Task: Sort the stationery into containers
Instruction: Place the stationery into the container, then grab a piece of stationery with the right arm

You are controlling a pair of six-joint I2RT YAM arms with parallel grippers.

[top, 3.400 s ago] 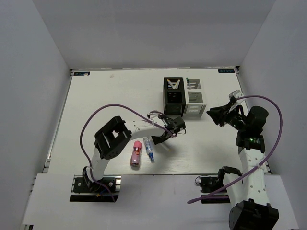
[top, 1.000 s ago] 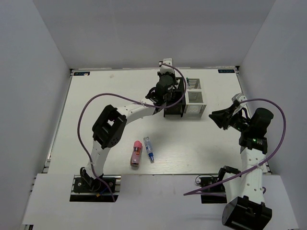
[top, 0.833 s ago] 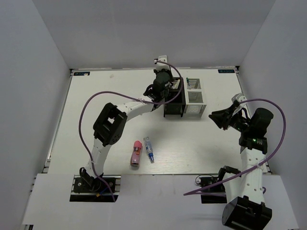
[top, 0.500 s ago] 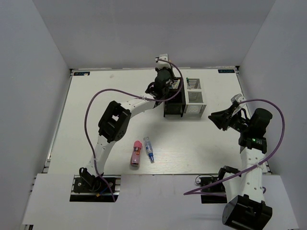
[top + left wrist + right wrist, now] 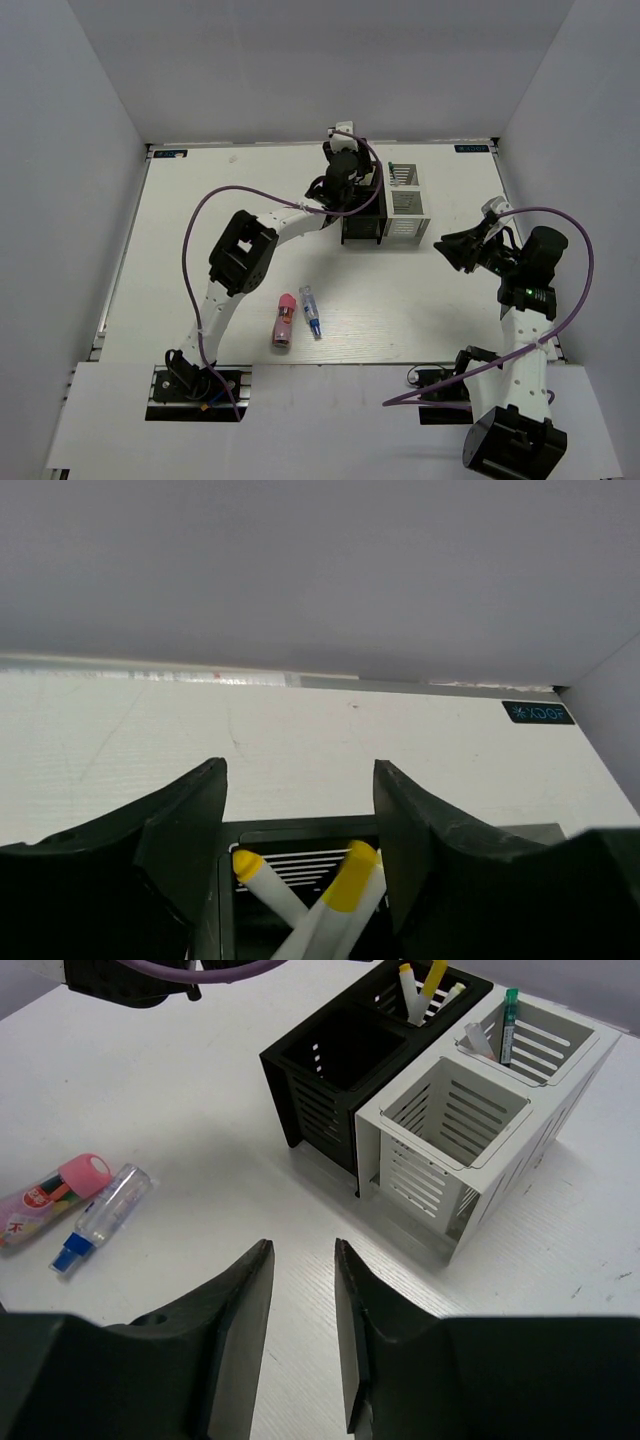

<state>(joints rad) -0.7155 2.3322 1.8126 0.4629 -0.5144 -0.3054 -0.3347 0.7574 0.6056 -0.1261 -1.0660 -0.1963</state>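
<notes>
My left gripper (image 5: 300,780) hangs open just over the far compartment of the black container (image 5: 300,830). Below its jaws, yellow-ended pens (image 5: 350,865) stand crossed inside, gripped by nothing. From above, the left gripper (image 5: 350,185) covers the back of the black container (image 5: 362,228), with the white container (image 5: 408,215) against its right side. A green-ended pen (image 5: 508,1020) stands in the white container (image 5: 470,1120). The pink tube (image 5: 284,320) and the clear blue-tipped tube (image 5: 311,312) lie side by side on the table. My right gripper (image 5: 300,1250) is open and empty, to the right of the containers.
White walls close in the table (image 5: 200,230) at the back and on both sides. The left arm's purple cable (image 5: 215,200) arcs over the table's left half. The right arm's cable (image 5: 580,260) loops near the right edge.
The left arm went from the middle of the table to above the black container's far compartment and has settled there. The right arm has hardly shifted.
</notes>
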